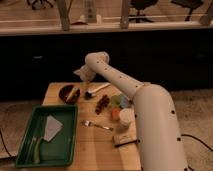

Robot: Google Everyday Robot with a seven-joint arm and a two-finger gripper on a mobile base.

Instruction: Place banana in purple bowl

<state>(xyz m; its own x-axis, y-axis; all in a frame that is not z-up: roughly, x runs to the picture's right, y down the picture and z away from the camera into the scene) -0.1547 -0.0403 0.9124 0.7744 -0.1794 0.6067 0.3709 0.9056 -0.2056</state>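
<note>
The dark purple bowl (67, 94) sits at the far left of the wooden table (95, 145). A small yellow banana (74, 92) lies in the bowl's right side. My gripper (80, 76) hangs just above and behind the bowl's right rim, at the end of the white arm (120, 82) that reaches in from the lower right. It looks apart from the banana.
A white-handled brush (97, 90) lies right of the bowl. A green tray (30, 150) with a pale sheet and a long green thing is at front left. A fork (96, 124), a reddish-brown item (102, 103), small green (116, 101) and blue round things and cups (126, 119) stand by the arm.
</note>
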